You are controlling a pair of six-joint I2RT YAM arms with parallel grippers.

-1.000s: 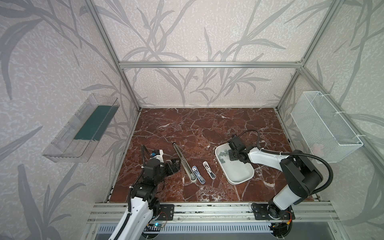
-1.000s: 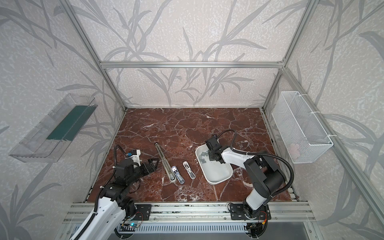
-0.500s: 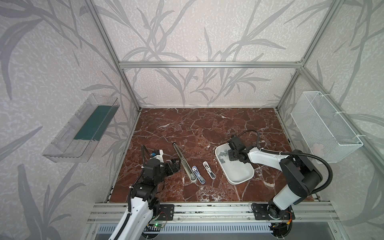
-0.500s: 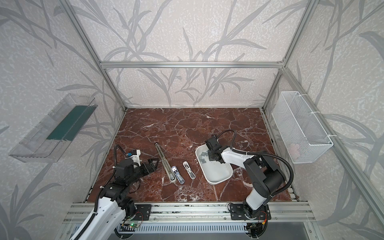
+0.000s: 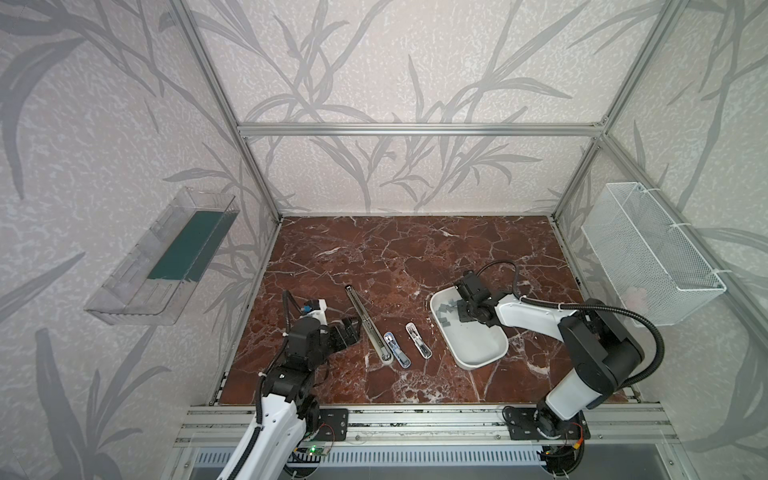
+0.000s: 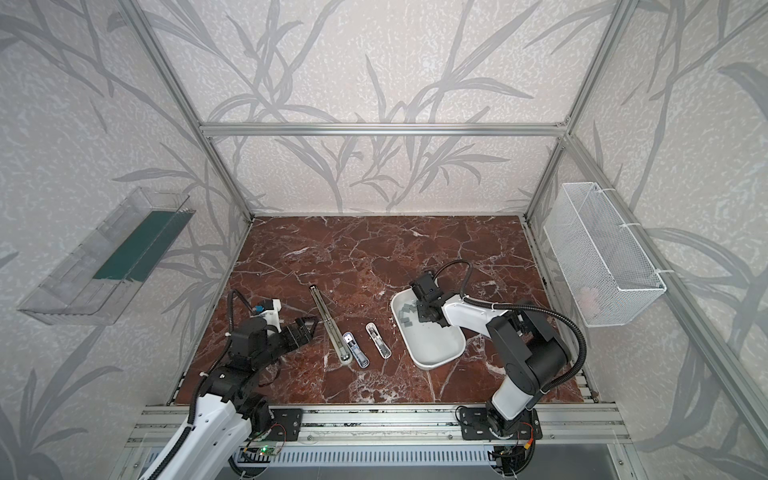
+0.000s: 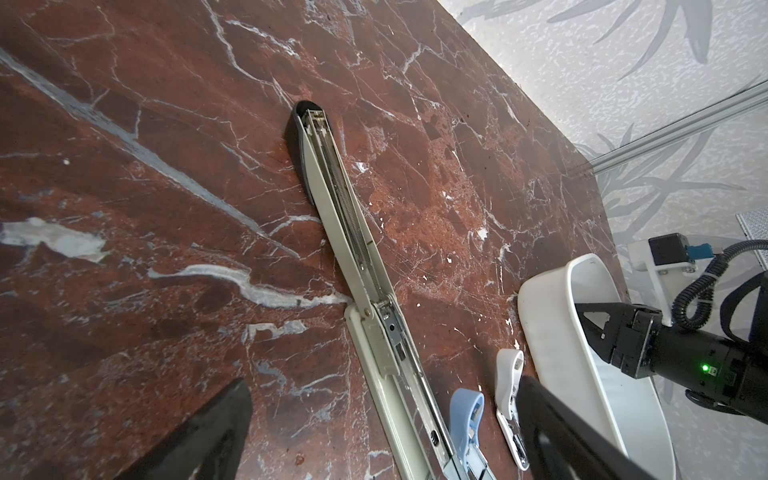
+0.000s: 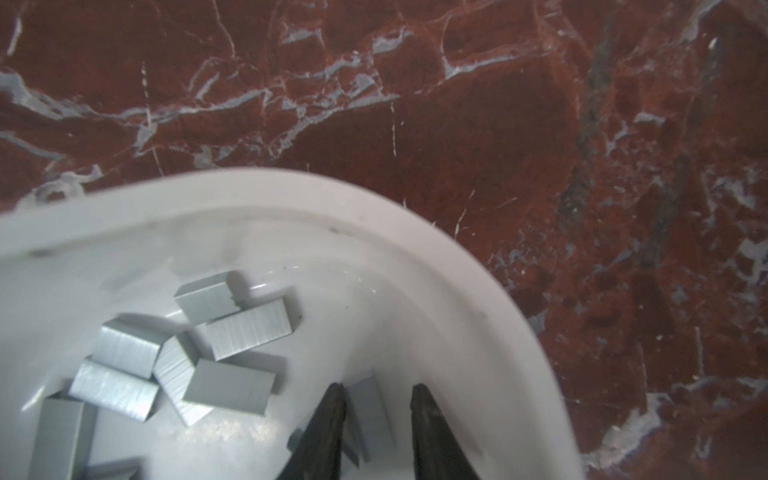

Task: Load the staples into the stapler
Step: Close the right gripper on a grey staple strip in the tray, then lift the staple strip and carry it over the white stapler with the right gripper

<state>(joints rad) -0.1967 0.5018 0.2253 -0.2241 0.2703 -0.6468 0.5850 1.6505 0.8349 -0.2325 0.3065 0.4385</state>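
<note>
Right gripper [image 8: 378, 386] straddles 1 staple strip [image 8: 370, 411] (jaws apart) in tray [image 8: 374, 195].

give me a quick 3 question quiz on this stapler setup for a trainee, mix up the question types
1. True or false: the staples lie inside the white tray.
2. Multiple choice: which arm's pincer reaches into the tray? A left, B right, C neither.
3. Count: how many small staplers lie between the long open stapler and the tray?

Key
1. True.
2. B. The right pincer straddles one strip.
3. Two: a blue one and a white one.
</note>
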